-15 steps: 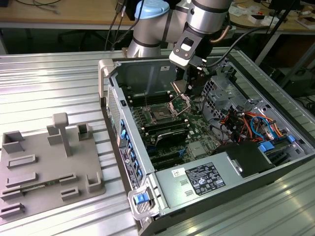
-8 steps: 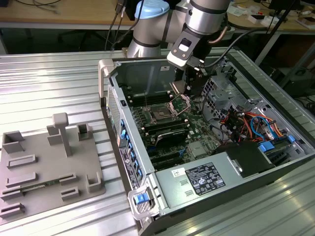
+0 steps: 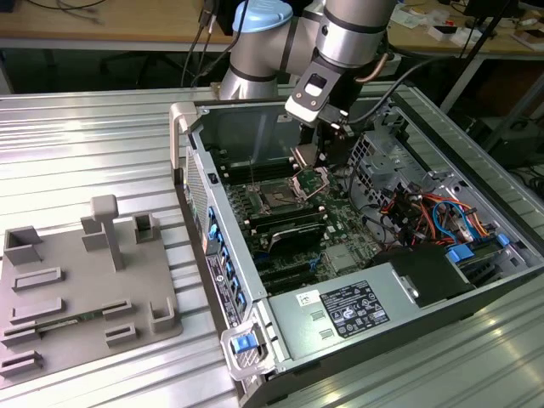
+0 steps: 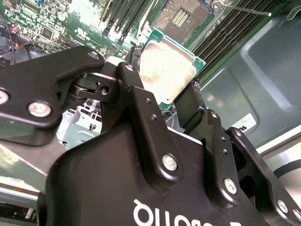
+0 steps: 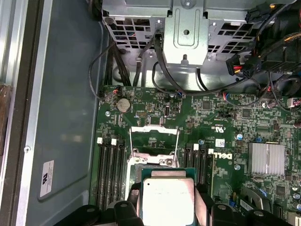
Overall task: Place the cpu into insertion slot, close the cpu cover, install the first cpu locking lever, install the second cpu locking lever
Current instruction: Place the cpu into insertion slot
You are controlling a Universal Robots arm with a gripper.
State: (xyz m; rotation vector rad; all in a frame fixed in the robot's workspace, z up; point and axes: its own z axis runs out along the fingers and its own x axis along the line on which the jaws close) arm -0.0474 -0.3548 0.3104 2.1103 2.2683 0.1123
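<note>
My gripper [image 3: 311,150] hangs inside the open computer case [image 3: 191,183], shut on the cpu [image 3: 303,156], a flat silver-grey square chip. In both wrist views the cpu [image 5: 168,200] [image 4: 165,70] sits clamped between the black fingers [image 4: 134,87], just above the green board. The insertion slot [image 3: 276,197] [image 4: 181,16] is a square socket with a silvery rim between the memory slots. In the first wrist view the insertion slot [image 5: 151,162] is partly hidden by the chip. The cpu cover [image 3: 311,179] [image 5: 154,128] stands raised open on the socket's far edge.
A grey power supply box [image 3: 348,310] fills the case's near end. A drive cage [image 5: 186,33] and bundled cables [image 3: 425,212] lie past the socket. Long black memory slots [image 5: 110,174] flank it, and a finned heatsink [image 5: 266,159] is nearby. A grey fixture tray [image 3: 76,289] lies outside the case.
</note>
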